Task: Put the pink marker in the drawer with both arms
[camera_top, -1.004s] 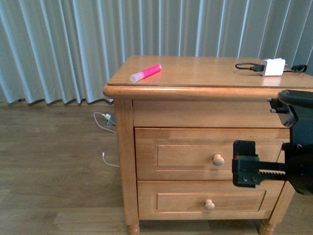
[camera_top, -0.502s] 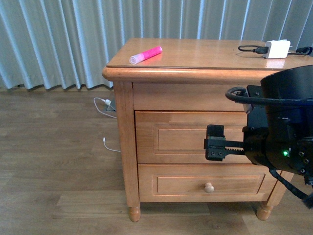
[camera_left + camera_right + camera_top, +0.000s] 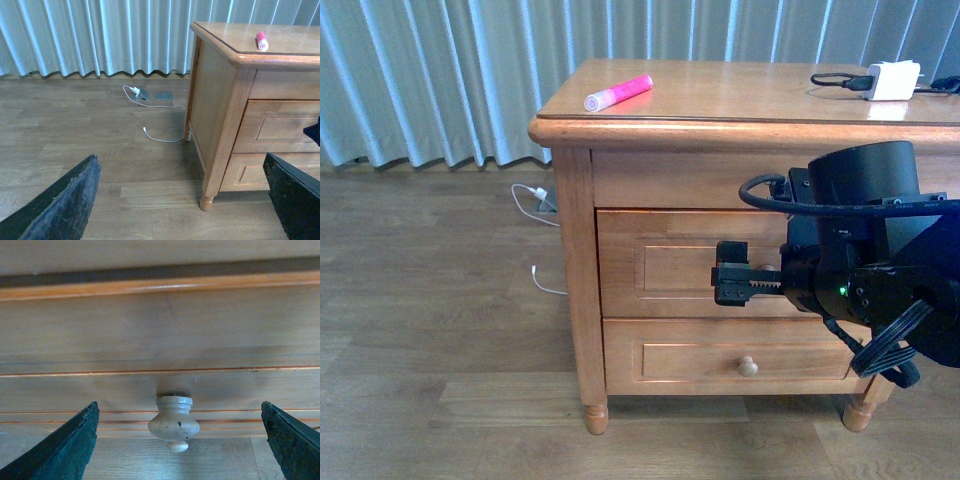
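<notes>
Hanging left of the honey-coloured wooden nightstand (image 3: 570, 300), the black left gripper (image 3: 177, 205) is spread and empty. The short hot-pink marker with a pale cap (image 3: 618, 93) lies near the top's left edge. The wide wooden upper drawer (image 3: 660, 270) is shut, contents hidden. The black right gripper (image 3: 732, 275) is spread around its round wooden knob (image 3: 174, 421), not touching.

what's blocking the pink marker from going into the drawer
The drawer is shut, so its own front bars the pink marker lying on the nightstand top. Nothing visible stands between the open right gripper and the knob.
</notes>
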`<state>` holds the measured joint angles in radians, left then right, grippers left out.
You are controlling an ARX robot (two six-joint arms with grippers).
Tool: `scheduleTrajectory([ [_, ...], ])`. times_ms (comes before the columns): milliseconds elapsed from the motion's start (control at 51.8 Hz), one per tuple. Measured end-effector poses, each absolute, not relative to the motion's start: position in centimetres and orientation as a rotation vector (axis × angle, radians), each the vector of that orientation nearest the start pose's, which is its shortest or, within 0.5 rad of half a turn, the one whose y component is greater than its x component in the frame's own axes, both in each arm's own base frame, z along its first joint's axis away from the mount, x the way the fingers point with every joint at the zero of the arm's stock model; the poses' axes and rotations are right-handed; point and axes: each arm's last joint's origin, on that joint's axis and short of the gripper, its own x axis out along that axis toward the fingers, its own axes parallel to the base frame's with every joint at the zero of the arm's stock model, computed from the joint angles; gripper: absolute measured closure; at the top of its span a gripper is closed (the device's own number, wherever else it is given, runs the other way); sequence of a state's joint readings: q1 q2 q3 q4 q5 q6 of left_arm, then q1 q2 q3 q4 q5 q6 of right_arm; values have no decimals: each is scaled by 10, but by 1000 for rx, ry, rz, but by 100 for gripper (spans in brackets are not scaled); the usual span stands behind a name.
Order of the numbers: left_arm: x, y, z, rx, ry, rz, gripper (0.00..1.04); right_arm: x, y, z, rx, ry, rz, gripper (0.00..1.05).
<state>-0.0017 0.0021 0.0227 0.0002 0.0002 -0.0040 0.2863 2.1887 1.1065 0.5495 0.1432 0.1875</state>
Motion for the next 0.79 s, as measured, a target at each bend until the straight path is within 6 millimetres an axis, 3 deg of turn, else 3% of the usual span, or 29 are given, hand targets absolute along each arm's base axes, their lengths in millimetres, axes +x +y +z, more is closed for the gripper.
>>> scheduleTrajectory([
  [521,96,0,171,-4,-21,-2,6,414,111,72,73,516,123,9],
  [791,96,0,171,-4,-21,-2,6,415,109,73,54,489,113,55],
])
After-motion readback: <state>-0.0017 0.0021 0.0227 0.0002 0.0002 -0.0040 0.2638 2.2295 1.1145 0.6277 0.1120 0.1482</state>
